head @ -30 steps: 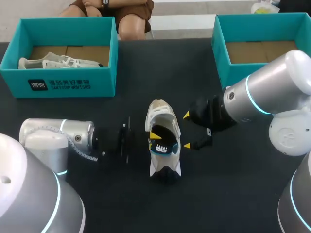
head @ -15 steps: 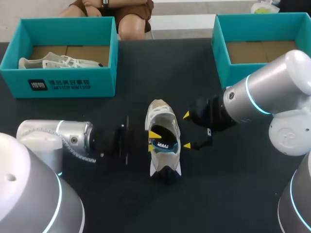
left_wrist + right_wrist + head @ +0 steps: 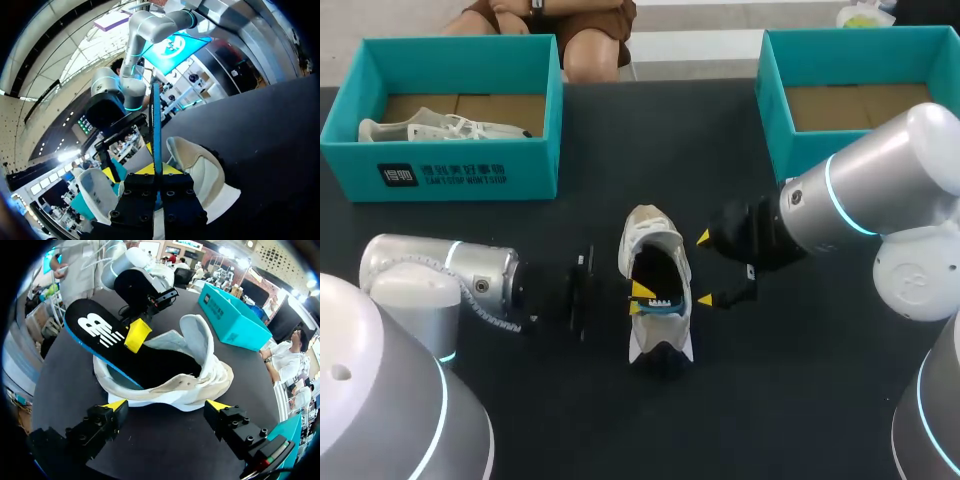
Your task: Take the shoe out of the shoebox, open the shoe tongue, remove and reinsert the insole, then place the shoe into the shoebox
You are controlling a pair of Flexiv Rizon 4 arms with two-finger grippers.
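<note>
Where the head view gives only a sliver of teal at the mouth of the white sneaker [image 3: 655,250], the right wrist view shows the whole insole [image 3: 100,332]. It is black on top with a white logo and blue at the edge. One end sits in the sneaker's [image 3: 200,380] opening and the other is raised out over the heel. The left fingers [image 3: 642,291] are clamped on the insole from the left; the left wrist view shows it edge-on as a thin teal strip [image 3: 157,125] between them. The sneaker lies mid-worktop [image 3: 570,420], toe pointing far, tongue [image 3: 196,335] standing up. Just to its right the right fingers [image 3: 703,237] are apart, not touching it. At far left a teal shoebox [image 3: 460,175] holds another pale shoe [image 3: 440,128]. At far right a second teal shoebox [image 3: 775,95] shows its brown floor.
</note>
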